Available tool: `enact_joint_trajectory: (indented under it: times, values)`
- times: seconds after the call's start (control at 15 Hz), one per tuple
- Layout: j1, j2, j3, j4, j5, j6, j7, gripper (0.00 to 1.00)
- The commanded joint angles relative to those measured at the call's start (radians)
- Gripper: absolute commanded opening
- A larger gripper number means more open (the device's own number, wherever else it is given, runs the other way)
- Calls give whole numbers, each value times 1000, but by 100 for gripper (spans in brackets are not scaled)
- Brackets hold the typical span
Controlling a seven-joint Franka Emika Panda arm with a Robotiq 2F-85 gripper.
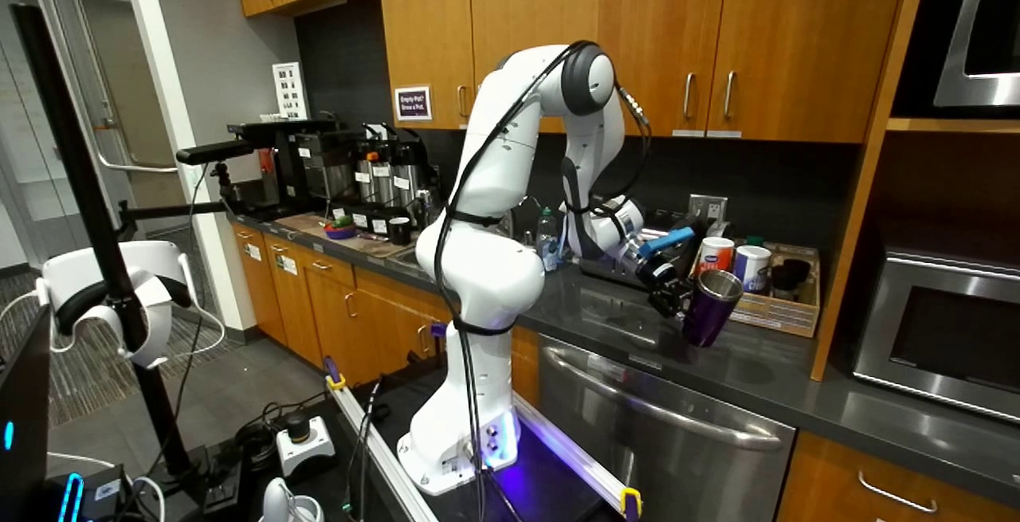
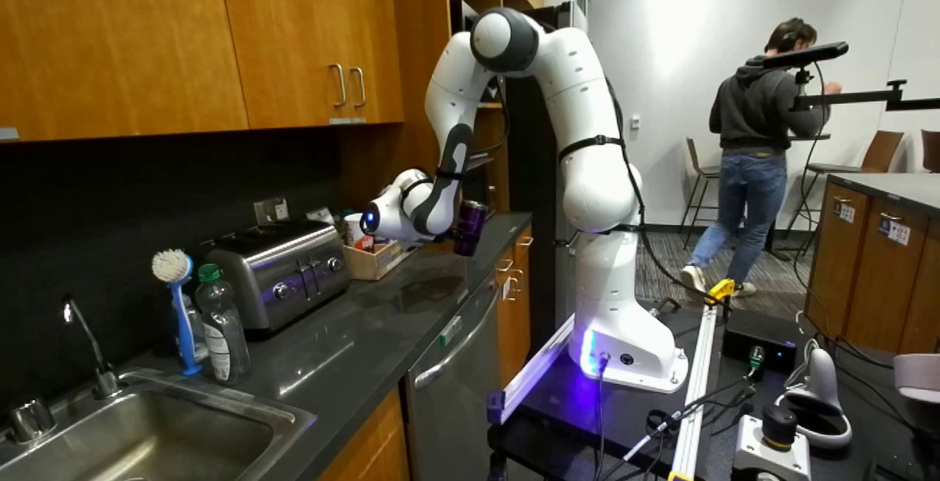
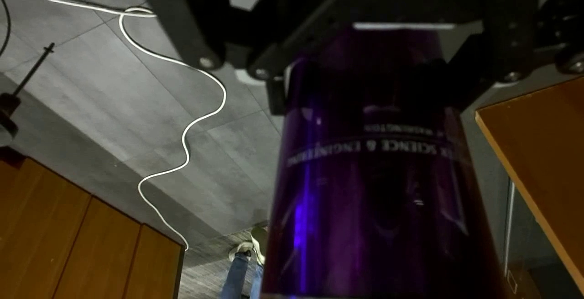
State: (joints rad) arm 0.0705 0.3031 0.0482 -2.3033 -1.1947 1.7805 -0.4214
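Exterior views, a pair, both at middle distance. In an exterior view: facing the desk (image 1: 757,370) and cabinets (image 1: 661,36) obliquely, robot arm (image 1: 486,259) standing between. In an exterior view: from the sink (image 2: 191,429) end, looking along the desk, at near left, toward the far wall (image 2: 675,62). Common to both exterior views: robot arm, purple tumbler (image 2: 470,230), box (image 2: 363,268), dishwasher (image 2: 457,389). Wrist view: close-up, inverted, looking past the pincer (image 3: 369,91) and purple tumbler to the floor (image 3: 114,107); shared with an exterior view, the person (image 2: 749,117), legs only.

Wooden cabinets (image 2: 117,40) above dark countertop (image 2: 352,341)
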Motion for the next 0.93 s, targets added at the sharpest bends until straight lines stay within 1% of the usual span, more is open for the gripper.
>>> enact_joint_trajectory:
  times: [0.0, 0.33, 0.87]
  values:
    - [-1, 26, 13, 15, -32, -68, 8, 57]
    - [-4, 64, 19, 32, -29, -109, 10, 57]
    - [-13, 114, 24, 76, -23, -98, 5, 57]
